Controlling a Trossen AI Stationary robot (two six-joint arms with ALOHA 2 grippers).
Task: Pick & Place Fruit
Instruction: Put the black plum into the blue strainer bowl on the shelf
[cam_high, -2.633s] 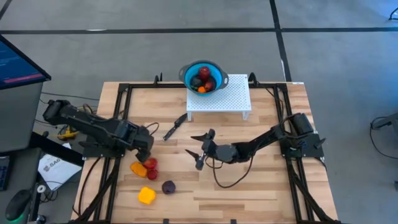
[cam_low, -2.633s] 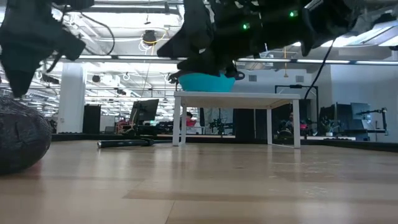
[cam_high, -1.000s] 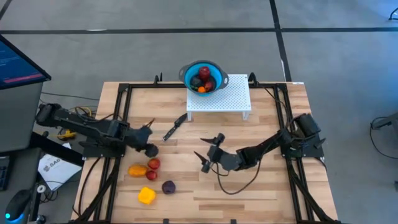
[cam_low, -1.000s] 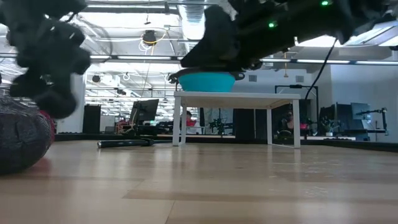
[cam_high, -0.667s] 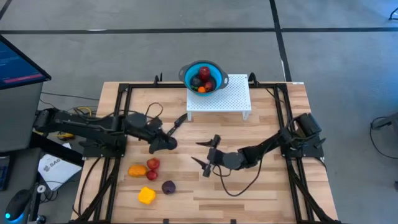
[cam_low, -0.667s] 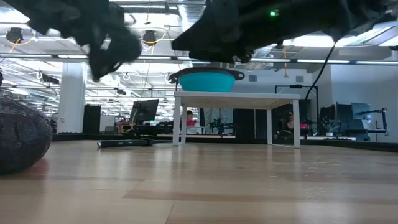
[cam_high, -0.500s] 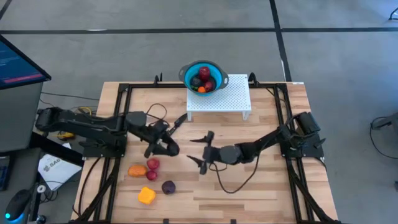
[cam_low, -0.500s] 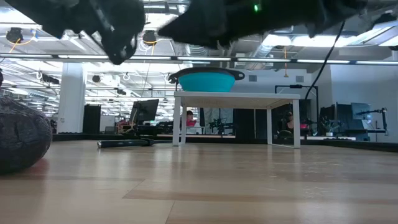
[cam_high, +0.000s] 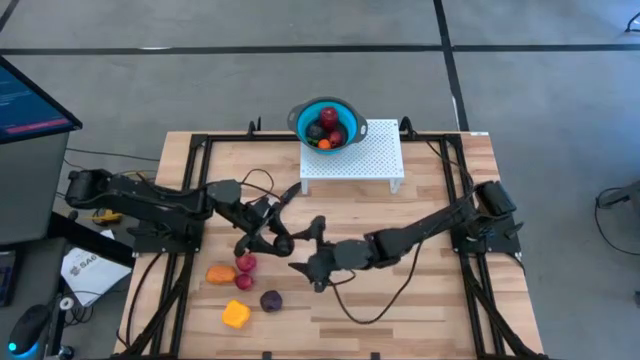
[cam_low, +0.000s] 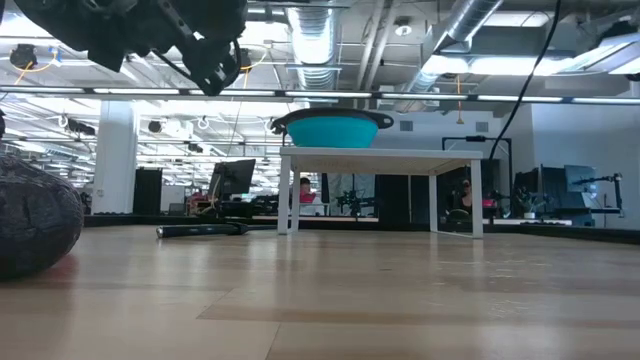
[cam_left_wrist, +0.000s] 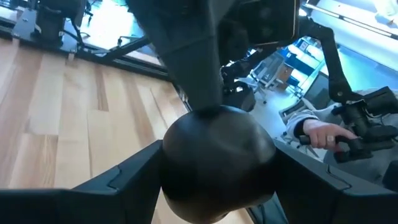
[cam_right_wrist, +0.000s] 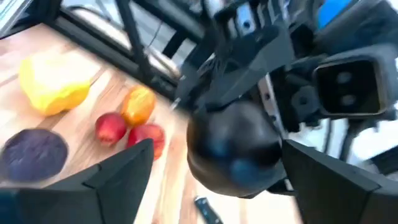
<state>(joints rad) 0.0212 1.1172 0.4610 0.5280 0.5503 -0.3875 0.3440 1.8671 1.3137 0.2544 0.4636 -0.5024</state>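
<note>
A dark purple round fruit (cam_left_wrist: 217, 155) hangs in mid-air over the middle of the table, with my left gripper (cam_high: 277, 240) shut on it. My right gripper (cam_high: 304, 254) comes from the right, open, with its fingers wide on either side of the same fruit (cam_right_wrist: 233, 149). Whether they touch it I cannot tell. On the wood near the left lie an orange fruit (cam_high: 220, 273), two red ones (cam_high: 245, 263), a purple one (cam_high: 270, 300) and a blocky yellow one (cam_high: 235, 315). The blue bowl (cam_high: 303, 116) holds more fruit. My left gripper pinches the dark purple fruit between its two fingers (cam_left_wrist: 121, 180), one on each side of its round body (cam_left_wrist: 173, 171). The fingers come roughly level from the table's left. The fruit is lifted clear of the table.
The bowl stands on a white perforated stand (cam_high: 355, 160) at the far middle. A slim black knife (cam_high: 283, 202) lies in front of the stand's left end. Bare wood stretches across the near right. A person's hand (cam_left_wrist: 323, 132) shows beyond the table.
My left gripper has carried the dark fruit from the table's left toward the middle, rising and rolling its wrist. My right gripper has risen and gone left toward it, so the two now meet around the fruit. The fruits on the table have stayed put.
</note>
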